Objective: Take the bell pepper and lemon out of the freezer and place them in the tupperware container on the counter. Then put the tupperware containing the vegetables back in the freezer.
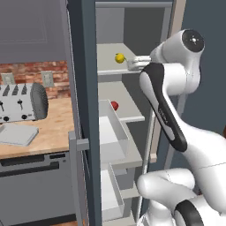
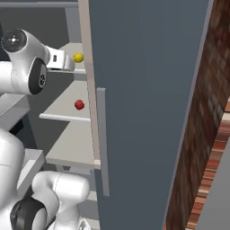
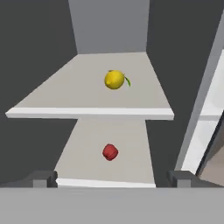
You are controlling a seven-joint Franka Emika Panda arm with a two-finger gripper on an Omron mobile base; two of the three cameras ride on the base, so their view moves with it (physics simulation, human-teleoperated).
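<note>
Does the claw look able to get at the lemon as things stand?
Probably yes. The claw is open and faces the lemon, which sits alone on the upper shelf of the open freezer, with nothing between them.

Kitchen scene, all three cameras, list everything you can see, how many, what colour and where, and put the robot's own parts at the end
lemon: one, yellow, on the upper freezer shelf
bell pepper: one, red, on the shelf below the lemon
freezer: one, dark blue-grey, light grey inside, door open
bins: two, pale, on the inside of the freezer door
tupperware container: one, light grey, on the counter in front of the toaster
toaster: one, silver and black, on the counter
counter: one, orange-tan wood
brick wall: red, behind the toaster
gripper: one, open, empty, level with the lemon's shelf
</note>
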